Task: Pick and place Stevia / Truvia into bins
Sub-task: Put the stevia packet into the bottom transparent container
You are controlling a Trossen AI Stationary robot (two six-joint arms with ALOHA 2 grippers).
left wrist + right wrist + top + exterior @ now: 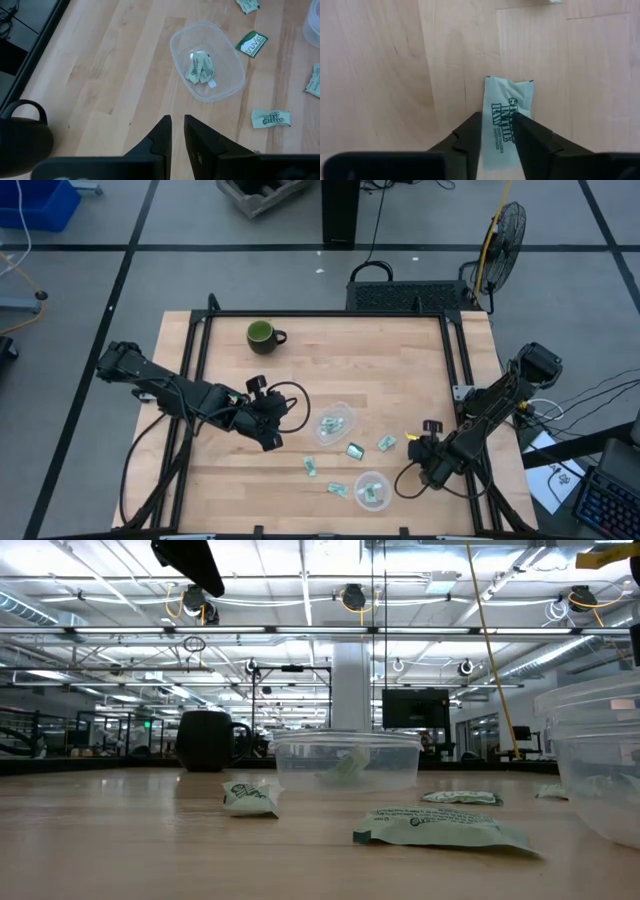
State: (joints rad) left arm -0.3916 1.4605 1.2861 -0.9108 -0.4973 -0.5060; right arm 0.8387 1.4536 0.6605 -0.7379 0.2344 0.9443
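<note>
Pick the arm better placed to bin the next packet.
Right. The right gripper already has its jaws closing on a packet at the table's right edge; the left gripper hangs empty, jaws nearly together, short of the bin.

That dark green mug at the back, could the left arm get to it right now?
Probably yes. The mug stands alone on bare wood, and the left tool, holding nothing, sits on the same side with nothing between them.

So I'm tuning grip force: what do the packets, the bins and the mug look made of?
Packets: thin matte paper by the look, creased with printed lettering. The right gripper is closing on one.

Bins: clear, slightly glossy plastic; packets and tabletop show through the walls.

Mug: dark green and opaque, probably glazed ceramic, though the finish is hard to judge.
</note>
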